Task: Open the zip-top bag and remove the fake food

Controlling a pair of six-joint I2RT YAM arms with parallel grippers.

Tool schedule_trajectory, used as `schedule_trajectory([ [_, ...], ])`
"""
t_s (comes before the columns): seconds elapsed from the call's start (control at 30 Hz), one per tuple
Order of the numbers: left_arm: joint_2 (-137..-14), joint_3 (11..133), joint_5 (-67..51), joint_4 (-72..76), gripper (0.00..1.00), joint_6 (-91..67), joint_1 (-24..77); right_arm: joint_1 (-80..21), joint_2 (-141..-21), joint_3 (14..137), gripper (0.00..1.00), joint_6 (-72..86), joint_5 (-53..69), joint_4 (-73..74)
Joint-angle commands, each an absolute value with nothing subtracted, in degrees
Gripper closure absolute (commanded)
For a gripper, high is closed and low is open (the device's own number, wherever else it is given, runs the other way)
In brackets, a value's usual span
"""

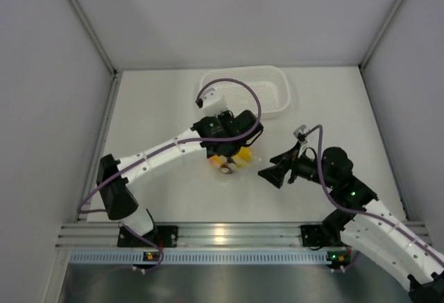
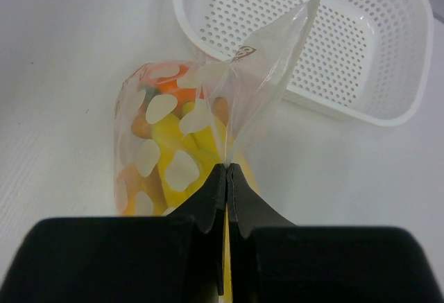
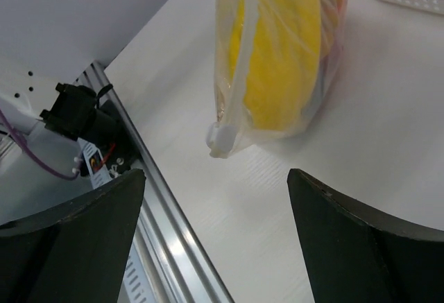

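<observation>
The clear zip-top bag [image 2: 208, 109] with white dots hangs from my left gripper [image 2: 227, 168], which is shut on a fold of its plastic. Inside it the fake food shows: a yellow banana [image 2: 184, 157] and an orange piece [image 2: 177, 91]. In the top view the bag [image 1: 229, 161] sits just under my left gripper [image 1: 232, 147] at mid-table. In the right wrist view the bag [image 3: 277, 53] hangs with its white zip slider [image 3: 220, 139] at the lower end. My right gripper [image 3: 215, 199] is open, a little short of the slider; it also shows in the top view [image 1: 272, 172].
A white perforated basket [image 1: 250, 89] stands at the back of the table, just behind the bag; it also shows in the left wrist view [image 2: 347, 46]. The aluminium rail [image 1: 222, 237] runs along the near edge. Grey walls close the sides.
</observation>
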State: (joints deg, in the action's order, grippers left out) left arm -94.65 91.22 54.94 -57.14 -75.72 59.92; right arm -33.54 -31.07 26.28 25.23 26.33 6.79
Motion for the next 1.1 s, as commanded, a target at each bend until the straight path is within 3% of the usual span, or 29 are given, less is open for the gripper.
schedule_trajectory([
  [0.0,-88.5,89.9,56.9,-56.5,1.0,-82.3,59.9,-40.1,-33.2,26.7,0.14,21.0,15.8,-3.6],
  [0.13,-86.4,89.3,55.5,-56.5,1.0,-83.8,59.9,-45.2,-36.6,25.8,0.15,19.3,4.4,-8.6],
  [0.23,-84.6,88.1,54.8,-56.5,1.0,-85.2,60.0,-47.4,-39.5,24.9,0.16,19.2,3.9,-16.3],
  [0.37,-82.9,87.2,54.6,-56.5,1.0,-86.5,60.6,-51.3,-43.3,24.7,0.26,17.1,-2.7,-23.6],
  [0.47,-82.1,86.8,54.4,-56.6,1.0,-87.2,60.9,-53.1,-45.9,24.5,0.4,16.3,-3.7,-28.9],
  [0.87,-80.0,86.6,56.1,-56.6,1.0,-88.9,60.9,-57.2,-47.6,16.3,0.37,18.8,-7.6,-40.6],
  [1.07,-79.9,86.8,55.4,-56.5,1.0,-89.2,61.0,-57.4,-48.1,14.8,0.48,18.1,-9.1,-46.8],
])
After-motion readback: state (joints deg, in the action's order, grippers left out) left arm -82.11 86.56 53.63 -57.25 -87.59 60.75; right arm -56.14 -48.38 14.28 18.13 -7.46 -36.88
